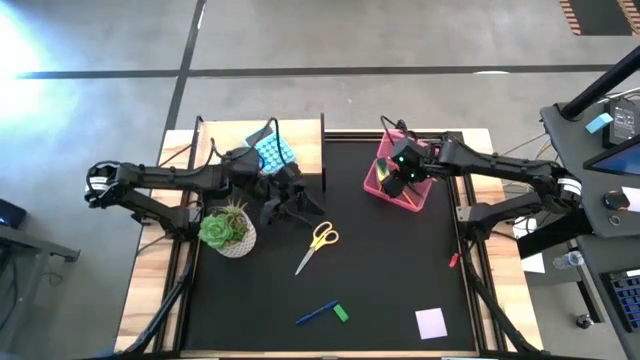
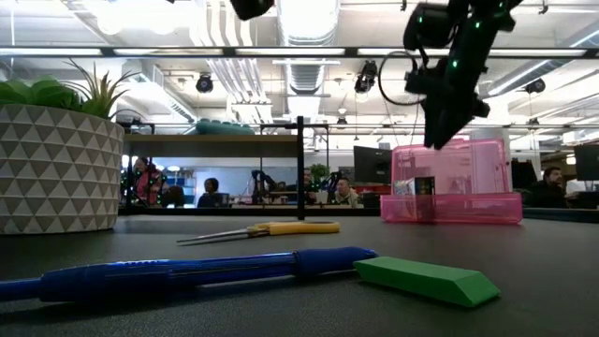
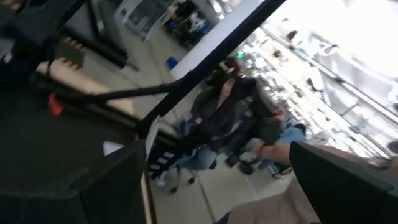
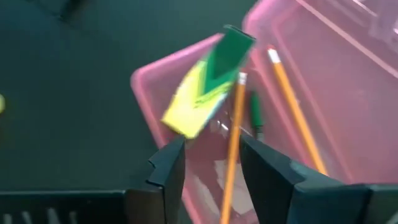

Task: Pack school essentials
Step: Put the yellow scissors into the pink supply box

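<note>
overhead arrangement: a black table top [image 1: 400, 280] with the right gripper [image 1: 404, 166] poised above a pink translucent box [image 1: 378, 182] near the far edge, its fingers [image 4: 168, 171] parted by a narrow gap and closed on nothing. directly beyond those fingers, in the right wrist view, a small yellow box [image 4: 202, 87] with green markings lies tilted over the pink box's rim, blurred; two orange pencils [image 4: 295, 109] and a green pencil [image 4: 255, 118] lie inside the pink box. whether the yellow box rests on the rim or is in the air cannot be told. the left gripper [image 1: 285, 205] waits over the table's left half, near a green potted plant [image 1: 228, 228], jaws spread wide and empty; its wrist view looks out into the room, where a seated person [image 3: 233, 121] shows.

items on the table outside the pink box: yellow-handled scissors [image 1: 317, 244] near the centre, blades pointing toward the near edge; a blue pen [image 1: 316, 314] and a small green eraser [image 1: 341, 313] just beside each other toward the near edge; a lilac square note pad [image 1: 431, 323] near the right front corner. in the low view the pen [image 2: 187, 273] and eraser [image 2: 426, 279] lie foremost, the scissors [image 2: 262, 230] behind them, the pink box [image 2: 456, 192] farther back at right, with the right gripper hanging just above it
</note>
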Available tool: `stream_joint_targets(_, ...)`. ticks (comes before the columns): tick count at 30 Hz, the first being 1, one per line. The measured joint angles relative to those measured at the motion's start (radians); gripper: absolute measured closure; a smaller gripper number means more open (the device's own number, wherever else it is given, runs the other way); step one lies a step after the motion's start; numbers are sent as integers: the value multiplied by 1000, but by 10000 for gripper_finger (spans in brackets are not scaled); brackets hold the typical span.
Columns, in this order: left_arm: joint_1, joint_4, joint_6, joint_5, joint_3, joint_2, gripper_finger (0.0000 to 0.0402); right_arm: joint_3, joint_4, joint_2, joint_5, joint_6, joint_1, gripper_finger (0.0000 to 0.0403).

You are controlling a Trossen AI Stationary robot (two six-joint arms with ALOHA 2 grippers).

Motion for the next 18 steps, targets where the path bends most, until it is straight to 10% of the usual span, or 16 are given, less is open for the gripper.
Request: stream_joint_targets(18, -176, -380, 98, -371, 23, 0, 22, 24, 180, -17, 1, 94, 521, 272)
